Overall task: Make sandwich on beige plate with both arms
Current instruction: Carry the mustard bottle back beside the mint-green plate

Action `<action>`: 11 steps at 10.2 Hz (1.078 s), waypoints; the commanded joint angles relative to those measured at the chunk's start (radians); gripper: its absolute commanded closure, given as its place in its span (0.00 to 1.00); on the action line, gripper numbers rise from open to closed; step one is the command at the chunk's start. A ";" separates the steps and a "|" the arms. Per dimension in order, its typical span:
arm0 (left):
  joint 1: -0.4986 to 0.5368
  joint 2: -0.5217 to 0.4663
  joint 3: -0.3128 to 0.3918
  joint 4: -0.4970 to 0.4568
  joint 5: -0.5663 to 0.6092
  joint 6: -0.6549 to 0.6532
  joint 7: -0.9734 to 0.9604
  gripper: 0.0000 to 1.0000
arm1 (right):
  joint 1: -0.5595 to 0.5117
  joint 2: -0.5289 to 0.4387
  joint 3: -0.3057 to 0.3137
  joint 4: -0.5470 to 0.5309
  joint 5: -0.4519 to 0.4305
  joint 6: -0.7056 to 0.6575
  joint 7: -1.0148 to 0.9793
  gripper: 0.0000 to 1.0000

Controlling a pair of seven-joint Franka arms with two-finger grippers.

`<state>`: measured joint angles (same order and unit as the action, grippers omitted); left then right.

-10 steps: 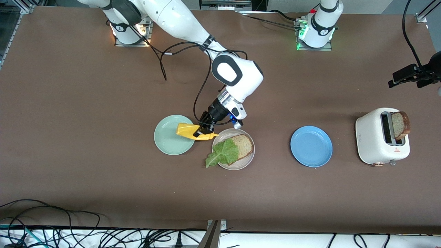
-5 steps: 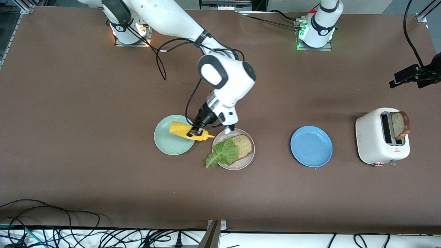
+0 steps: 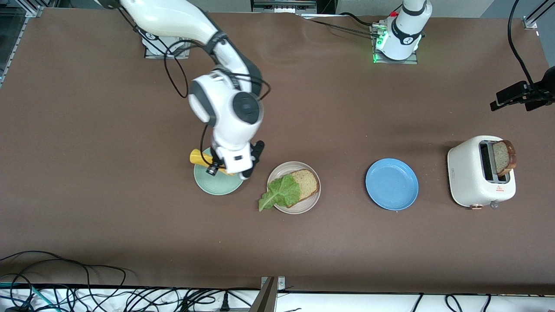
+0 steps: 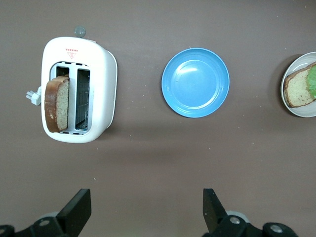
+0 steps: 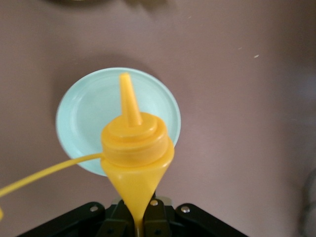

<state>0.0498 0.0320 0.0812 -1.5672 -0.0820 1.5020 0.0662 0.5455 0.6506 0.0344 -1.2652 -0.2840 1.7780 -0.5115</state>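
Over the mint-green plate (image 5: 89, 113), right fingers (image 5: 133, 217) pinch what looks like a mustard bottle (image 5: 136, 148).

On the table (image 3: 86, 130), in a row: plate (image 3: 207, 184) toward the right arm's end, plate with bread (image 3: 307, 183) and lettuce (image 3: 279, 194) on it just beside, another plate (image 3: 391, 183) toward the left arm's end, then toaster (image 3: 470, 177) with a slice (image 3: 503, 157) standing in its slot. Over the first plate: bottle (image 5: 137, 148), nozzle tipped down. Lettuce overlapping the bread and overhanging the rim.
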 commanded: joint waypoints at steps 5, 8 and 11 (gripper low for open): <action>0.010 0.008 -0.003 0.018 -0.019 0.000 0.018 0.00 | -0.292 -0.301 -0.033 -0.429 0.550 0.118 -0.671 1.00; 0.012 0.008 -0.001 0.018 -0.019 0.000 0.018 0.00 | -0.433 -0.313 -0.034 -0.508 0.780 0.072 -1.049 1.00; 0.009 0.005 -0.001 0.018 -0.019 0.000 0.018 0.00 | -0.579 -0.292 -0.034 -0.581 1.006 -0.032 -1.391 1.00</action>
<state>0.0527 0.0323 0.0805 -1.5671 -0.0824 1.5032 0.0662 0.0356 0.3772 -0.0142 -1.7856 0.6210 1.7910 -1.7500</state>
